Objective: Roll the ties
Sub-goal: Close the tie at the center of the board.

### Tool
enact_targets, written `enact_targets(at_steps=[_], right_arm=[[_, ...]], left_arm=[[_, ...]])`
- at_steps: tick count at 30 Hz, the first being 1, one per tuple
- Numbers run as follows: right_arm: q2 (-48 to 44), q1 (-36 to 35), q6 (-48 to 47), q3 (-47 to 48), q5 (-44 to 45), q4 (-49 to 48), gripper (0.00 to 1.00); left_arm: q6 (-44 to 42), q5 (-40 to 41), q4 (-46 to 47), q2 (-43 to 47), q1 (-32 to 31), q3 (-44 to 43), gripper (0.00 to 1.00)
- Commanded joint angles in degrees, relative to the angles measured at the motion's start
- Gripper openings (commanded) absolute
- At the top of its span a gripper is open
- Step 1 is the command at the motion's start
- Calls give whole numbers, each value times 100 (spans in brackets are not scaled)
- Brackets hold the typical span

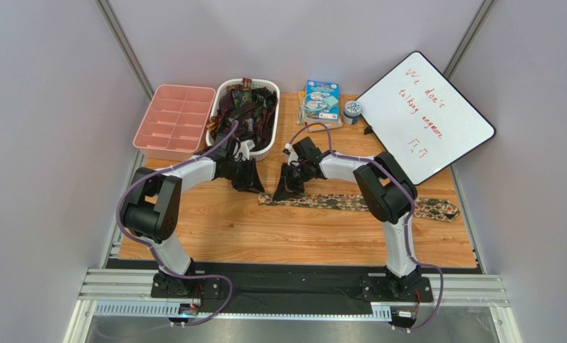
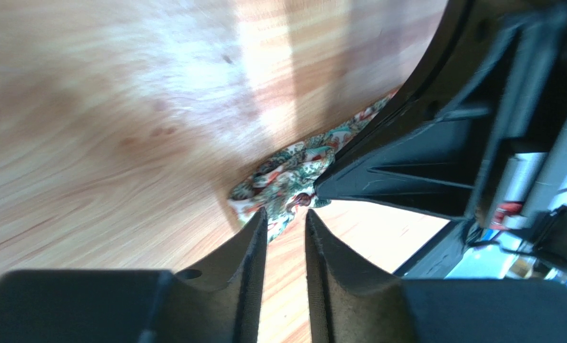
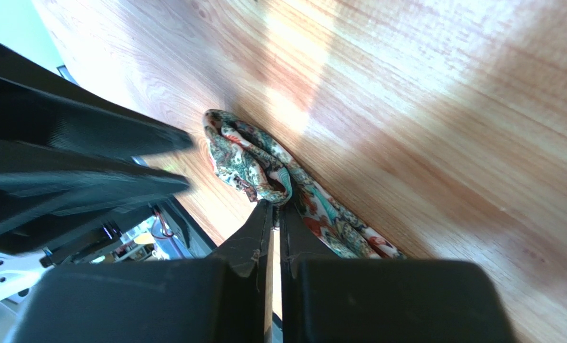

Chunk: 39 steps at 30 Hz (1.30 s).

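Observation:
The olive and tan patterned tie (image 1: 329, 202) lies flat across the table, running left to right. Its left end is bunched and folded, as the right wrist view (image 3: 243, 157) and the left wrist view (image 2: 286, 175) show. My right gripper (image 1: 287, 191) stands on that end, and its fingertips (image 3: 275, 204) are shut on the fold of fabric. My left gripper (image 1: 250, 184) hovers just left of the tie's end, its jaws a narrow gap apart and empty (image 2: 286, 213), with bare wood between them. Several dark ties (image 1: 243, 107) fill the basket.
A white basket (image 1: 262, 148) stands at the back, with a pink compartment tray (image 1: 173, 121) to its left. A card box (image 1: 320, 100), a round lidded tub and a tilted whiteboard (image 1: 429, 125) are at the back right. The right arm's elbow (image 1: 383, 189) crosses over the tie.

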<state>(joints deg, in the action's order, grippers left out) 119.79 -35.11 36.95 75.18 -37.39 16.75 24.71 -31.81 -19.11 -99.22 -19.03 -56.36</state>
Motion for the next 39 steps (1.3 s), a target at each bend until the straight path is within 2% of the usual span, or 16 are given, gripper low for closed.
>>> enact_targets(at_steps=[1,9,17,23,24,29,30,39], right_arm=[[-87,66,-206,111,65,135,1],[80,101,-197,76,126,188,0],[212,101,-179,76,109,162,0],[308,101,-135,120,117,126,0],[317,101,-135,120,109,109,0],[379,84,-83,181,100,74,0],[387,84,-74,182,83,74,0],[370,-39,40,261,-40,-93,0]], left_arm=[[-45,-9,-84,307,215,125,40],[8,-132,65,17,215,336,49],[174,-404,505,-220,198,406,46],[403,-765,813,-177,189,468,30],[412,-774,804,-133,189,459,23],[535,-923,743,113,180,406,7],[570,-949,734,139,154,389,1],[992,-1152,1085,26,-171,301,0]])
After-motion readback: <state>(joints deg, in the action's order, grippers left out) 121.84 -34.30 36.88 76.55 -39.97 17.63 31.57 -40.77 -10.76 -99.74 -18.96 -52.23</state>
